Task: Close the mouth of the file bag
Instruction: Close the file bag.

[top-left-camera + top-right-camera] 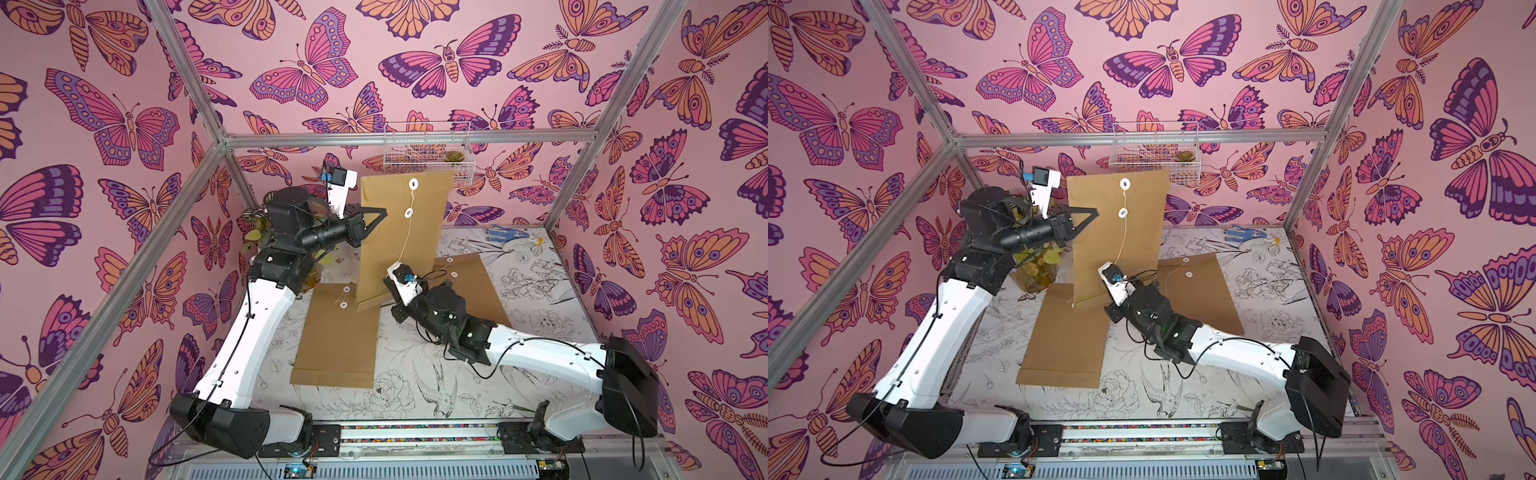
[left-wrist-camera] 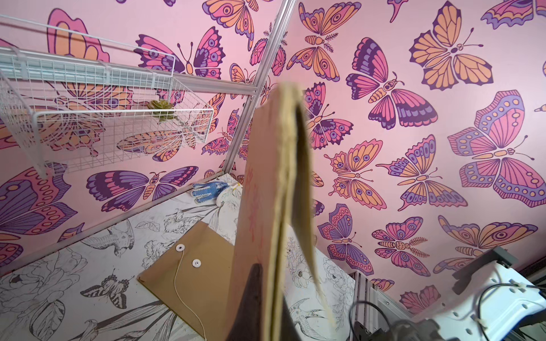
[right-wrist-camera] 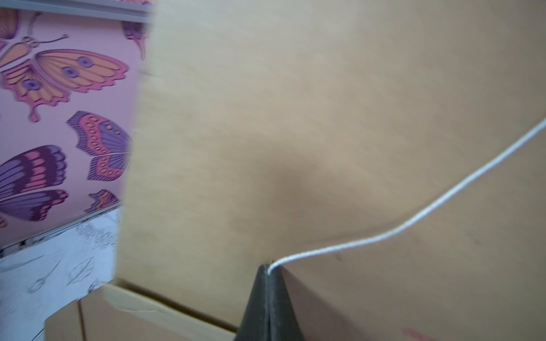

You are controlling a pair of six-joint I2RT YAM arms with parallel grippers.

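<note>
The file bag (image 1: 399, 232) is plain brown paper and stands upright near the middle of the desk (image 1: 540, 299), with its flap end uppermost. Two white buttons sit on its face, the upper button (image 1: 413, 183) on the flap and the lower button (image 1: 409, 213) just beneath. A pale string (image 1: 405, 243) runs from button to button, then slants down across the face. The left claw (image 1: 383, 213) is pressed together on the bag's side edge, level with the lower button. The right claw (image 3: 268, 270) is pinched shut on the string's far end, close in front of the bag's lower half. In the left wrist view the bag shows edge-on, its paper layers parting slightly along the edge. Its bottom edge hangs over a second bag (image 1: 336, 340) lying flat; whether the two touch cannot be told. A third bag (image 1: 469, 286) lies flat to the right of the file bag, partly under the right arm. A white wire basket (image 1: 428, 145) hangs on the back wall just behind the file bag's top corner. A blue-dotted glove (image 1: 509, 237) lies far right of it, and a leafy plant (image 1: 1038, 266) stands left. Bare desk lies in front of the file bag and to its right. The desk's cover is white with inked flowers and birds. The walls (image 1: 124, 124) are pink with butterflies, inside a metal frame (image 1: 407, 139).
</note>
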